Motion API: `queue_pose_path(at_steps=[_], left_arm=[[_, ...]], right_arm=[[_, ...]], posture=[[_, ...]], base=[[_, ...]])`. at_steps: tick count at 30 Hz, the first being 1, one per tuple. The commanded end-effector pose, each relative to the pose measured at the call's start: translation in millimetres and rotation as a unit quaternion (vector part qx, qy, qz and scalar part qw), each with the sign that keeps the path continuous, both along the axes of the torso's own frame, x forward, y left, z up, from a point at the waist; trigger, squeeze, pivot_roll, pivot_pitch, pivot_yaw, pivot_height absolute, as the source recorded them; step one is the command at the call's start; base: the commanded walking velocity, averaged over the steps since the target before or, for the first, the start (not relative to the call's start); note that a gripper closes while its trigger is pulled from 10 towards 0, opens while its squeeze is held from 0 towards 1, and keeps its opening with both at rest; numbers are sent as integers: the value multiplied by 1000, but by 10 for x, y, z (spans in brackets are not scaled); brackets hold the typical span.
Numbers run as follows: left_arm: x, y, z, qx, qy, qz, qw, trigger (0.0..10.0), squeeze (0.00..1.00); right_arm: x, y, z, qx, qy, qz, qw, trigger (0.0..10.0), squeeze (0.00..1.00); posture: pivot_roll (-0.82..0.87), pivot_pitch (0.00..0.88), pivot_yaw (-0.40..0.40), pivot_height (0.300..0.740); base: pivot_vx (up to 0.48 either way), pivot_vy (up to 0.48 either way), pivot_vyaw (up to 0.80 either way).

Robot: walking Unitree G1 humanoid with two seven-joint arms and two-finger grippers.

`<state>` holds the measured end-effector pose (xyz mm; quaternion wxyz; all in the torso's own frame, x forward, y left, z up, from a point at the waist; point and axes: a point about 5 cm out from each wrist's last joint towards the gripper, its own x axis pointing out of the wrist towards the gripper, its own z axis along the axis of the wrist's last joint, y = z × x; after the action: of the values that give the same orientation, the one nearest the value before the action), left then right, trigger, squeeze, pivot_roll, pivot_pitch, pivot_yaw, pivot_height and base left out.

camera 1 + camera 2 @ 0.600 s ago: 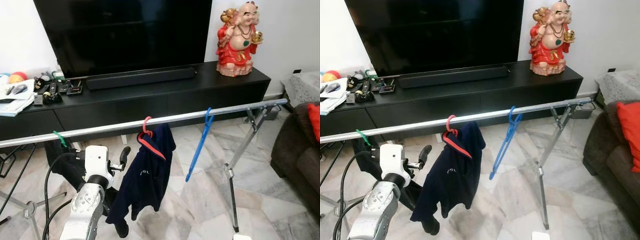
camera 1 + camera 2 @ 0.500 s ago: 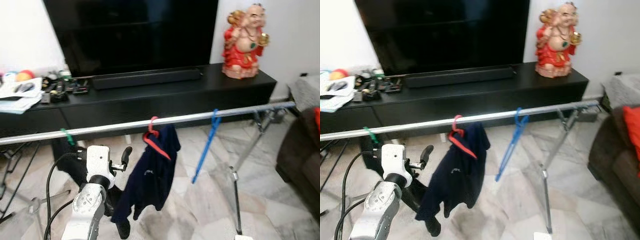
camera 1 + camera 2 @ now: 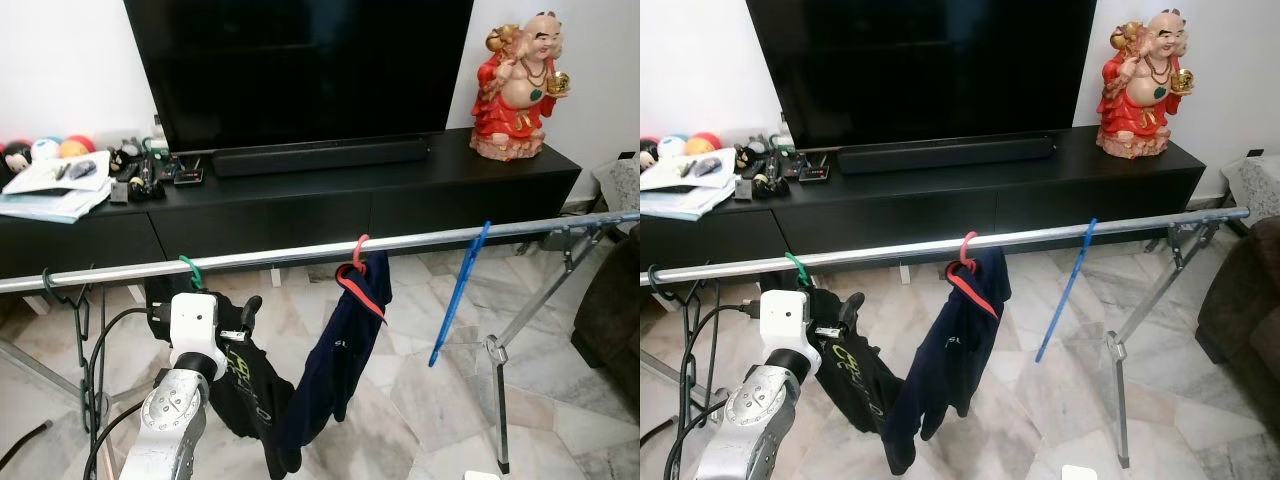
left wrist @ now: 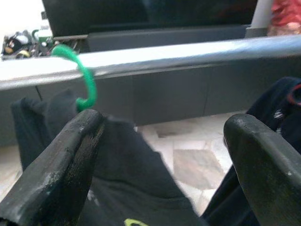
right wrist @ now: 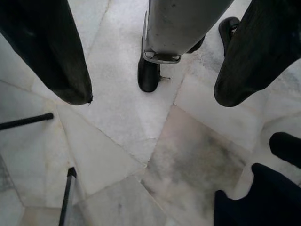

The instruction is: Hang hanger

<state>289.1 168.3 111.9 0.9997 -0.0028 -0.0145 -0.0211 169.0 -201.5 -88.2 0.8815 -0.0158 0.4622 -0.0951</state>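
Note:
A silver rail (image 3: 290, 251) runs across in front of me. On it hang a green hanger (image 3: 188, 266) with a black printed garment (image 3: 240, 385), a red hanger (image 3: 352, 276) with a navy garment (image 3: 335, 365), a bare blue hanger (image 3: 458, 296) and a dark hanger (image 3: 62, 296) at far left. My left gripper (image 4: 160, 155) is open just below the rail, beside the green hook (image 4: 81, 77), with the black garment behind its fingers (image 4: 61, 160). My right gripper (image 5: 150, 80) hangs open over the marble floor.
A black TV console (image 3: 400, 195) with a large TV and a red statue (image 3: 520, 85) stands behind the rail. Papers and small items clutter its left end. The rack's leg (image 3: 497, 395) stands at right, near a dark sofa (image 3: 612, 310). Cables trail by my left arm.
The camera has swung, so the whole scene sits further right in the picture and the rail's left end shows. My left gripper is now closer to the green hook.

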Motion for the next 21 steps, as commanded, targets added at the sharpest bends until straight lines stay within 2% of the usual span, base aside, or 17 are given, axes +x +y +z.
queue_pose_path(at_steps=[1,15,21], left_arm=[[-21,-24,-5,1,7,-8,1000,10000,0],[-42,-25,-14,2,12,-10,1000,10000,0],[-57,-76,-6,-5,12,-32,999,10000,0]], right_arm=[[-33,2,-16,3,6,-3,1000,10000,0],[-35,35,-22,5,8,-4,1000,10000,0],[-37,40,-25,6,9,-5,1000,10000,0]], posture=[[70,56,60,740],[74,67,61,740],[78,69,60,740]], base=[[0,0,0],[0,433,0],[0,0,0]])
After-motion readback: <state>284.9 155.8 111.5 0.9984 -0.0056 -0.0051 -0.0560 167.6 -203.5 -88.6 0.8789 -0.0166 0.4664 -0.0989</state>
